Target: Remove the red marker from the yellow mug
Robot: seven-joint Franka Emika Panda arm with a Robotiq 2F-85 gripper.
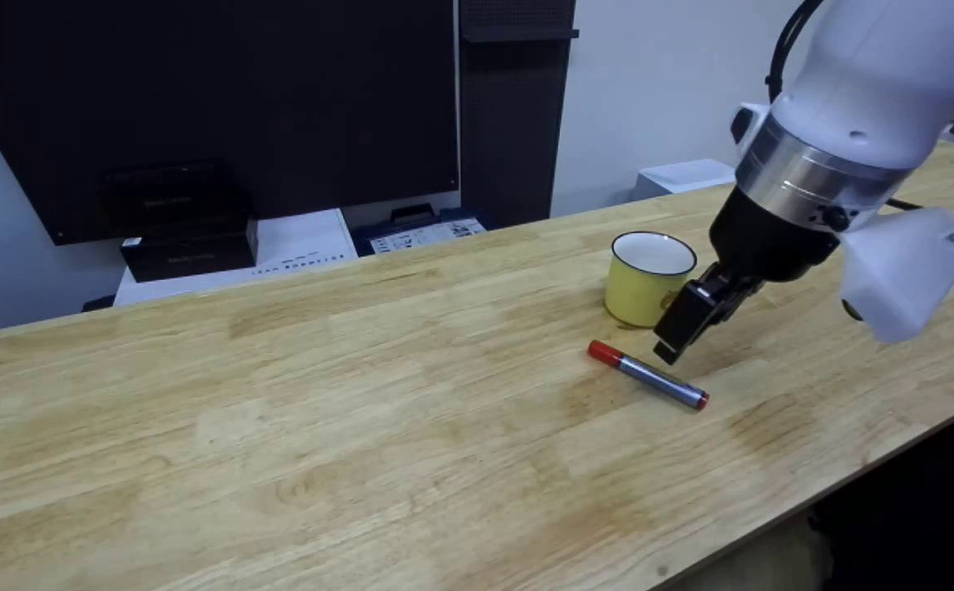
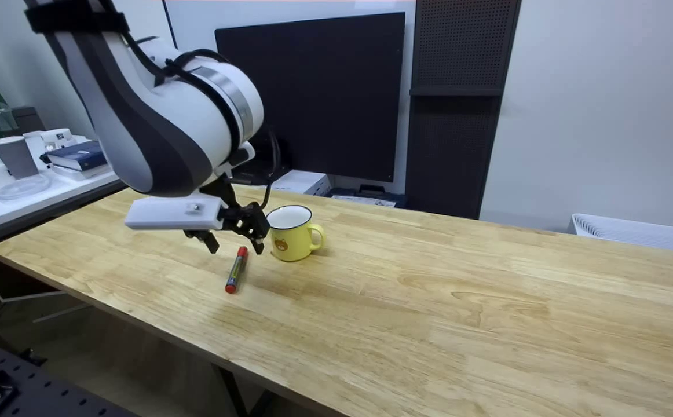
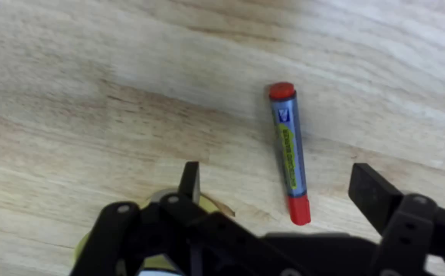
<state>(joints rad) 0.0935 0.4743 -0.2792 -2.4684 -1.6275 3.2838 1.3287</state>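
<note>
The red marker (image 3: 292, 153), a slim stick with a blue-grey barrel, a long red cap and a short red plug, lies flat on the pale wood-grain worktop (image 2: 487, 318), outside the small round yellow mug (image 2: 297, 242). The mug stands upright just beside the capped end — white inside, dark at the lip, with a small brown animal face on its side; its looped yellow handle (image 2: 321, 236) shows in an exterior view. The black two-fingered claw (image 3: 275, 172) hangs above the worktop with its fingers spread, and in the wrist view the marker appears in the gap between them, its yellow-green label in sight. One finger hides part of the mug there. The white robot arm (image 1: 871, 90) reaches in above — in both exterior views it ends at the claw, near the mug. Behind the worktop rises a broad flat black panel (image 1: 321, 98). On a white side table (image 2: 0, 209), a grey tapered cup (image 2: 17, 159) stands near a dark blue book (image 2: 79, 155).
</note>
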